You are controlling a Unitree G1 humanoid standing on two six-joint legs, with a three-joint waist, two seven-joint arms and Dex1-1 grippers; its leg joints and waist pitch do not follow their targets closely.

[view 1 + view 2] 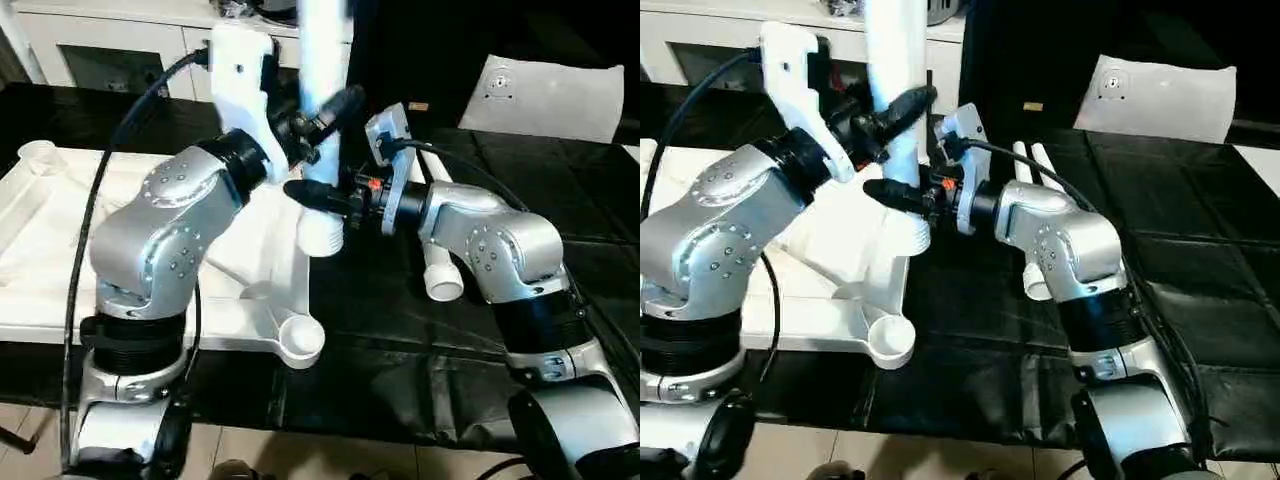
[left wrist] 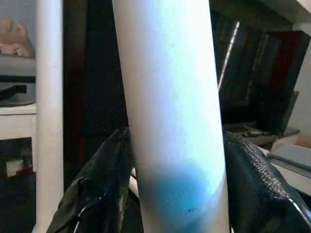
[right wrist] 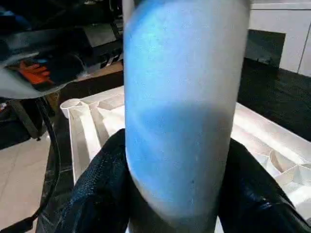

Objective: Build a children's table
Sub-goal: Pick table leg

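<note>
The children's table top (image 1: pixel 60 250) lies upside down on the black work surface, ribs up, with a round corner socket (image 1: pixel 300 342) nearest me. One white leg (image 1: pixel 322 50) stands upright over the top's far right corner, its lower end (image 1: pixel 322 235) at the top's edge. My left gripper (image 1: pixel 322 118) is shut on the leg high up; black fingers (image 2: pixel 97 194) press both sides of the leg (image 2: pixel 170 97). My right gripper (image 1: pixel 320 195) is shut on the same leg (image 3: pixel 184 73) lower down, fingers (image 3: pixel 102 194) hugging it.
Two more white legs (image 1: pixel 440 272) lie on the black surface beside my right forearm. A white cushion-like bag (image 1: pixel 550 95) sits at the back right, and a white cabinet (image 1: pixel 100 40) stands behind the table. Tiled floor shows past the front edge.
</note>
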